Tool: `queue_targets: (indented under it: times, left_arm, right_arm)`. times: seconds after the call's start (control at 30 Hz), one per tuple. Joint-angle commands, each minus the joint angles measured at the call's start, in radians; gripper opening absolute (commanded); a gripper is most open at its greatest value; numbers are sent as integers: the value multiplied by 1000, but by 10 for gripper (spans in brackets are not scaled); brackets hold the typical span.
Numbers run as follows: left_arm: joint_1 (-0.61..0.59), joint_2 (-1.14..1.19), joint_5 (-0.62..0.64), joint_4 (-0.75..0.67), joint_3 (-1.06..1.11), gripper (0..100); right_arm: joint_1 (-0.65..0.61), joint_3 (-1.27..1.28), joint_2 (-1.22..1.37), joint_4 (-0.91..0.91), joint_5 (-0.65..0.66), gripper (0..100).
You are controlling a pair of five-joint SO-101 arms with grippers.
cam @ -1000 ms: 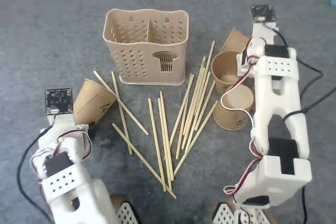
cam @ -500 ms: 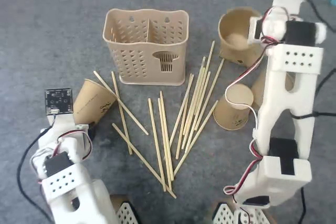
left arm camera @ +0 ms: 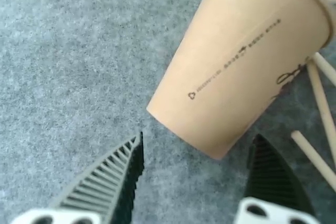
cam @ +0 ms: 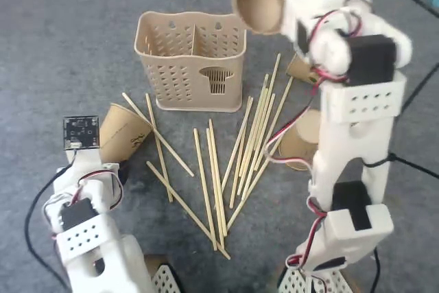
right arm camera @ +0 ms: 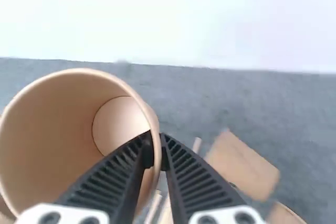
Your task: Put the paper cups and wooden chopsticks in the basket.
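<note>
Currently, the right claw (right arm camera: 156, 148) holds a paper cup (right arm camera: 68, 145) well above the desk (cam: 68, 46). One second ago this cup lay on the desk beside the other cups. The lift is therefore complete, and the transfer toward the basket (cam: 185, 77) appears to be under way. The right claw is clamped on the cup rim, one finger inside the wall and one outside, with the cup mouth tilted sideways. The basket stands below this claw, offset to one side, so the cup probably needs further travel over a compartment before release.

The left claw (left arm camera: 198, 142) has not moved. Its jaws are spread wide and grip nothing. A second paper cup (left arm camera: 236, 66) lies on its side just ahead of them. The wooden chopsticks (cam: 219, 169) lie scattered on the desk between the two claws. A third cup (cam: 296, 145) lies beneath the right arm.
</note>
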Motion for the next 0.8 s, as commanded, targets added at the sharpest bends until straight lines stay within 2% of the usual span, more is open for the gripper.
queue_targets:
  times: [0.0, 0.17, 0.67, 0.77]
  left_arm:
    - [11, -17, -18, -21, -5, 305]
    - [11, -17, -18, -21, -5, 305]
    - [8, -18, -20, -21, -5, 305]
    - [8, -18, -20, -21, -5, 305]
  right_arm:
    - [-73, -66, -45, 7, -11, 7]
    - [-136, -54, -25, 10, -9, 7]
    - [-139, -31, 232, -35, 51, 7]
    - [-143, -31, 263, -25, 120, 35]
